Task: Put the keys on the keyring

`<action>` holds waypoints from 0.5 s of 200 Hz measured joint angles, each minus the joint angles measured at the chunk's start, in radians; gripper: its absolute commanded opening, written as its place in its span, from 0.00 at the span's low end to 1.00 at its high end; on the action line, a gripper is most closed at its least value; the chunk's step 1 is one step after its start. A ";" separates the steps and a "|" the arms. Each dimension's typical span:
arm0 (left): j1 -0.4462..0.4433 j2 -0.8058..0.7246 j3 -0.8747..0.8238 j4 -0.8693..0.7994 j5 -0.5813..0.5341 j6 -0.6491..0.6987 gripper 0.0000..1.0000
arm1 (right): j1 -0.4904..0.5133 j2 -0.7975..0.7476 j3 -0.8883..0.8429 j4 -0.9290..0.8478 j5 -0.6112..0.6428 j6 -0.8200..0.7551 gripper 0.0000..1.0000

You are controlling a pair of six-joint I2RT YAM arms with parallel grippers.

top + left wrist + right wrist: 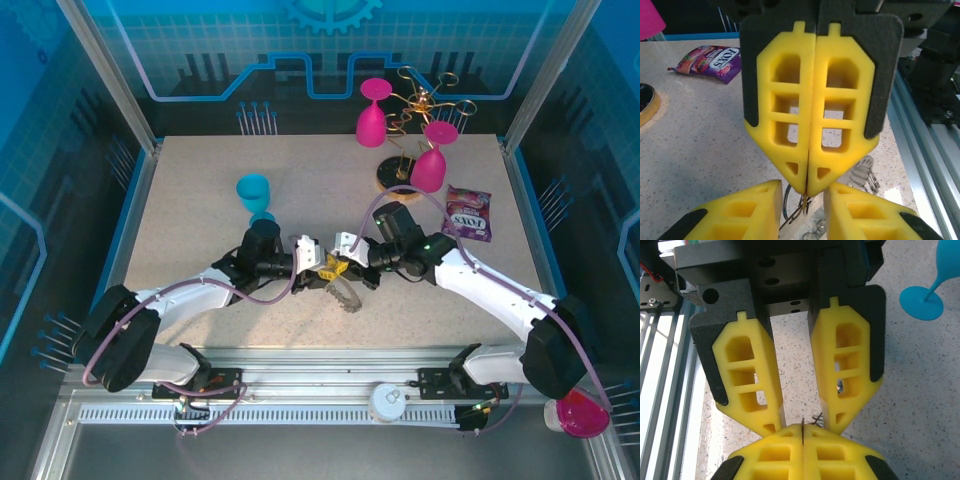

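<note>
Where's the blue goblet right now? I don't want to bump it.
Top view: the blue goblet stands left of centre on the table, just beyond the left arm's wrist; its foot shows upper right in the right wrist view.

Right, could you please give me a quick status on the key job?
Right pincer shut on thin metal sliver. Left pincer open, straddling its tips. Keyring just below them. Blue goblet well aside.

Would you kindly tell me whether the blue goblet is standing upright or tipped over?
Upright: the blue goblet has its foot flat on the table, with the stem rising above it.
</note>
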 measured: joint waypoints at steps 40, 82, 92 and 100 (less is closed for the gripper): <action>-0.002 0.000 0.000 -0.019 -0.010 0.014 0.15 | 0.000 0.001 0.002 0.001 0.011 0.001 0.00; -0.002 0.000 0.003 -0.041 -0.016 0.054 0.00 | 0.000 0.002 0.002 -0.005 0.011 0.002 0.00; -0.002 0.000 0.004 -0.042 -0.017 0.057 0.00 | 0.000 0.002 0.002 -0.005 0.011 0.003 0.00; -0.002 0.000 0.004 -0.041 -0.023 0.057 0.00 | 0.000 0.002 0.002 -0.005 0.010 0.005 0.00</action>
